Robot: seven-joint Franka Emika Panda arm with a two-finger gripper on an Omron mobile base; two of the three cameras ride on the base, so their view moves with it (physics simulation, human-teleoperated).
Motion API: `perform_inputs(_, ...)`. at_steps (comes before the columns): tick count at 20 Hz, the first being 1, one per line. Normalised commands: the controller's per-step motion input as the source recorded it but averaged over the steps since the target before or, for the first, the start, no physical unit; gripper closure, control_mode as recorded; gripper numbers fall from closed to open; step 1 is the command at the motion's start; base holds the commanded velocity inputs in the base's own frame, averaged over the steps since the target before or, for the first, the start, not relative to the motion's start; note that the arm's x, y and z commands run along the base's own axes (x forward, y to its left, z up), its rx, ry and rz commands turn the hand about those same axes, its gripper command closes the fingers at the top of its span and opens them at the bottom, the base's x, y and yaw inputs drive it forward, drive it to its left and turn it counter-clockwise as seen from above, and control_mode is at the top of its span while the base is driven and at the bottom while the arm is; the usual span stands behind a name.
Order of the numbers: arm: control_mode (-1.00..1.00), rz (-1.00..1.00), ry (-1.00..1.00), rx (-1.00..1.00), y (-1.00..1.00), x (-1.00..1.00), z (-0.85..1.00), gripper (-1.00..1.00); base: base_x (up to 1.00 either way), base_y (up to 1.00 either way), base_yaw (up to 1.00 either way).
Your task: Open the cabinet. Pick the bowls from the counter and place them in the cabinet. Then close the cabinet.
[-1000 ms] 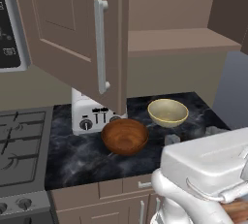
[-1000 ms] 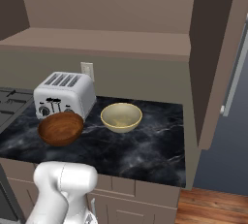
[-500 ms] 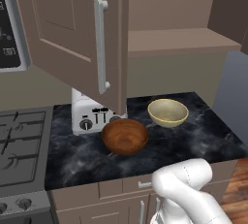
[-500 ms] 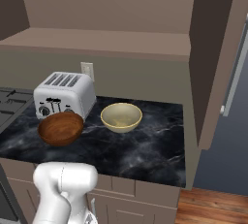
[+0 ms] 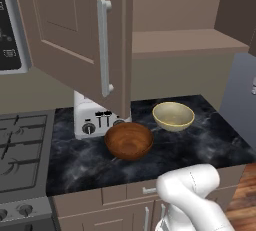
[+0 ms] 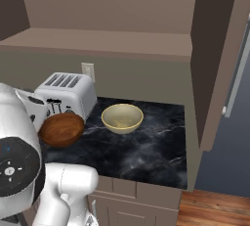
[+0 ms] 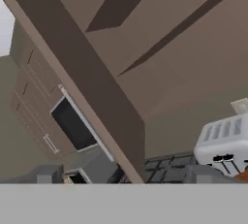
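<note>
The cabinet stands open, both doors swung out, its brown shelf bare. The left door with its silver bar handle hangs over the toaster. On the black counter sit the reddish-brown bowl and, to its right and further back, the cream bowl. My gripper is open, its fingertips far apart with nothing between them. It sits well above the counter, looking past the left door's edge, well short of both bowls.
A silver toaster stands against the wall behind the brown bowl. A stove borders the counter on the left, with a microwave above it. The right door juts out over the counter's right end.
My arm has lifted its hand almost out of the left base view and its big joint has swung up at the left of the right base view. The bowls and doors have not moved.
</note>
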Motion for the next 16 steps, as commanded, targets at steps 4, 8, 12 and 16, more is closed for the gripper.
perform_inputs(4, -1.00, 0.00, -0.01, 0.11, 0.19, 0.75, -0.08, -1.00, 0.00, 0.00, 0.00)
perform_inputs(8, -1.00, 0.00, 0.00, 0.17, 0.14, 0.83, 0.00, -1.00, 0.00, 0.00, 0.00)
perform_inputs(12, -1.00, 0.11, 0.14, 0.26, 0.13, 0.75, 0.00, -1.00, 0.00, 0.00, 0.00)
perform_inputs(16, -1.00, 0.31, 0.29, 0.24, 0.00, 0.39, 0.00, -1.00, 0.00, 0.00, 0.00)
